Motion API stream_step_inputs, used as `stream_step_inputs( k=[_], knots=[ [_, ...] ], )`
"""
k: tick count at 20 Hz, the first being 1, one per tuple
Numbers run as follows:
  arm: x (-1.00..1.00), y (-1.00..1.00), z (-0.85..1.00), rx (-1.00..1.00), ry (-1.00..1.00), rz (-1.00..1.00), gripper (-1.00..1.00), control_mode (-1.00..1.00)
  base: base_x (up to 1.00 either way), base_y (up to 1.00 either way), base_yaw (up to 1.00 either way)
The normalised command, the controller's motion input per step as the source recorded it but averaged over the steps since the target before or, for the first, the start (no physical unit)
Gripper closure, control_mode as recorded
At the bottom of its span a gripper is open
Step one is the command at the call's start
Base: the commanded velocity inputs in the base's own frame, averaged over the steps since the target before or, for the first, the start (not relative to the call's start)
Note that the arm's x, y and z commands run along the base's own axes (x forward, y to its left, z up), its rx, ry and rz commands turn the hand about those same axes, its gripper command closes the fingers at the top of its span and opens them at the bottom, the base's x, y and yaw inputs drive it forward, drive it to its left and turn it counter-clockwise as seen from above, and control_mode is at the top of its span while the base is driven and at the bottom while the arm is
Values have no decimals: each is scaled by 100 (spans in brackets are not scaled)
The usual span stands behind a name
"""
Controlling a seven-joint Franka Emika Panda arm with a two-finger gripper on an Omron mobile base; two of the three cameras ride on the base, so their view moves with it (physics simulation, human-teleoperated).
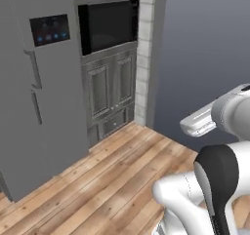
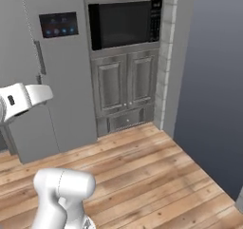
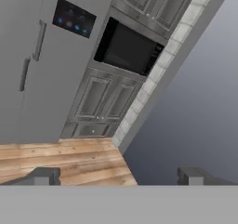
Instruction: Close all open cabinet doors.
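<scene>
Two dark finger tips of the claw [image 3: 118, 175] rise well apart at the bottom of the hand view, so the claw stands spread with nothing between its tips. Ahead lies a grey fridge [image 1: 34, 107] with a small control panel, and beside it a tall column holding a black built-in oven [image 2: 124, 23]. Above the oven, in the hand view, sit the cabinet doors [image 3: 155, 2], dark grey with framed panels; those visible appear flush and shut, though their upper parts are cut off. Below the oven a pair of lower doors [image 2: 126, 83] and a drawer front [image 2: 124, 121] also look closed. The wood floor [image 1: 122, 180] ends at a pale tiled wall edge [image 2: 166, 57]. Judged from this, no open door lies within reach, so the step in hand is searching: the base should turn or drive until an open door comes into sight, with the arm kept tucked clear of the fridge.
</scene>
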Motion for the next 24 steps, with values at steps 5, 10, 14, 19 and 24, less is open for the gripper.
stream_step_inputs(
  k=[5, 10, 14, 19, 24],
  knots=[
    [0, 0, 0, 0, 0, 0, -100, 100, -4, 88, 19],
    [0, 0, 0, 0, 0, 0, -100, 100, 0, 88, 19],
    [0, 0, 0, 0, 0, 0, -100, 100, 4, 83, 19],
    [0, 0, 0, 0, 0, 0, -100, 100, 13, 81, 19],
    [0, 0, 0, 0, 0, 0, -100, 100, 13, 79, 20]
  ],
)
